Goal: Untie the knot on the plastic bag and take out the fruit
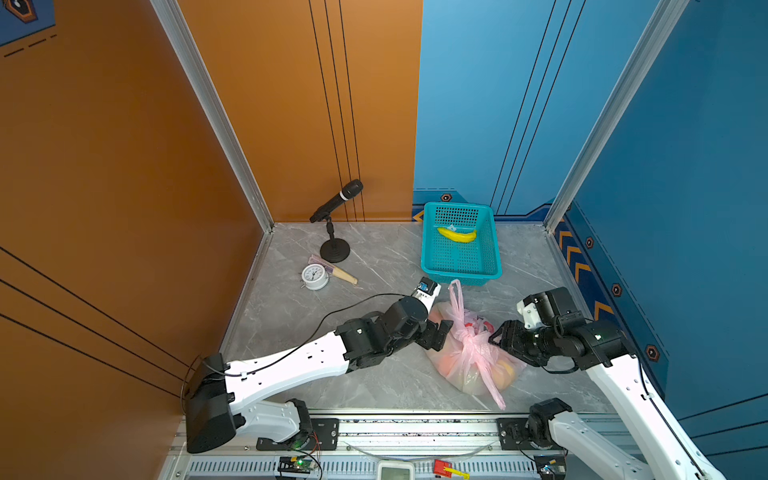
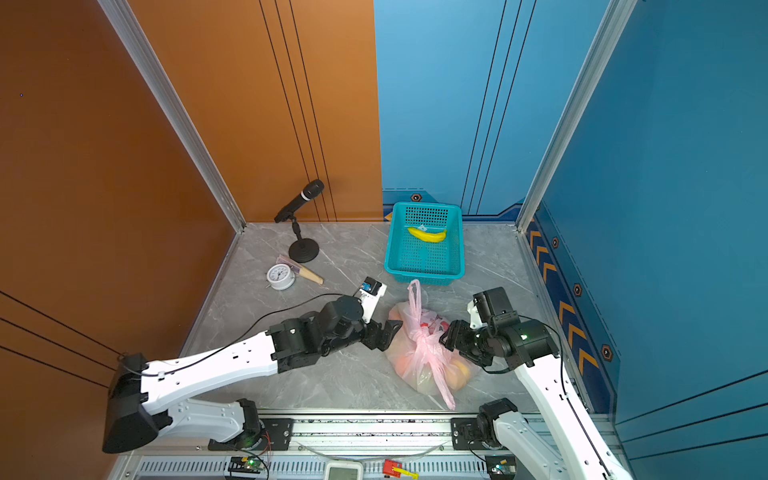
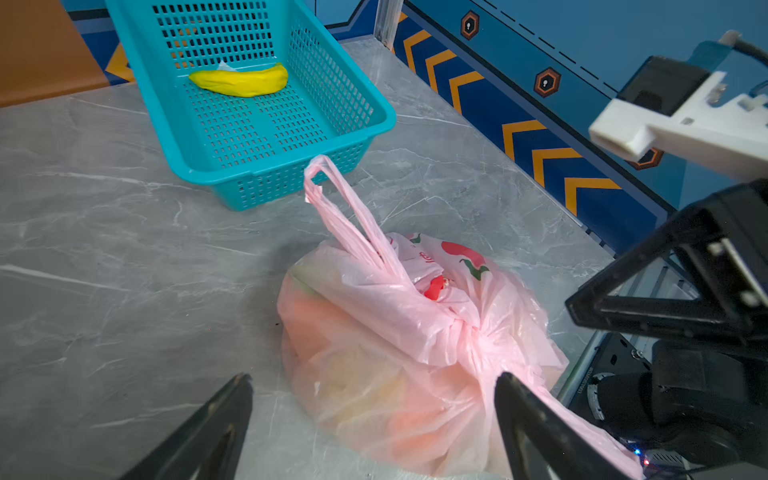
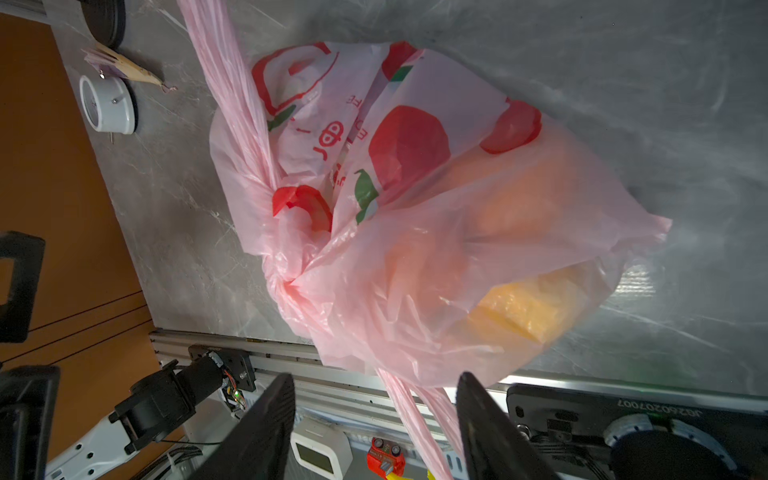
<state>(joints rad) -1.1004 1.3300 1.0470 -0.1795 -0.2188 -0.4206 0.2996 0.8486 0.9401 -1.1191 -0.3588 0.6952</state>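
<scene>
The plastic bag (image 1: 465, 370) lies on the grey marbled desk (image 1: 386, 386), close to its front edge, and it is tied shut. Nearest of all, a long pink strap end (image 1: 494, 395) trails from the bag toward that front edge. Through the thin film the fruit (image 4: 515, 199) shows as orange rounds with a yellow piece beside them, all inside the bag. On top of the bag, about its middle, sits the knot (image 1: 473, 340), a tight twisted bunch, not undone.

The left pincer (image 1: 439, 332) stands at the bag's left side, level with the knot, with its jaws spread wide and holding nothing. In the left wrist view the bag lies just ahead of the two dark fingers (image 3: 224, 415). The right pincer (image 1: 502, 337) is at the bag's right side, close against the film near the knot. Its jaws stand apart. In the right wrist view the trailing strap passes between the fingers (image 4: 266, 428), close by one of them, and whether it touches cannot be told.

Beyond the knot a handle loop (image 1: 456, 291) stretches away from the bag, its tip near a teal basket (image 1: 461, 274). The basket sits just behind the bag with a yellow banana (image 1: 457, 235) in its far half. Well off to the bag's left and farther back lies a white alarm clock (image 1: 314, 276). Behind that stands a black microphone (image 1: 336, 199) on a round base.
</scene>
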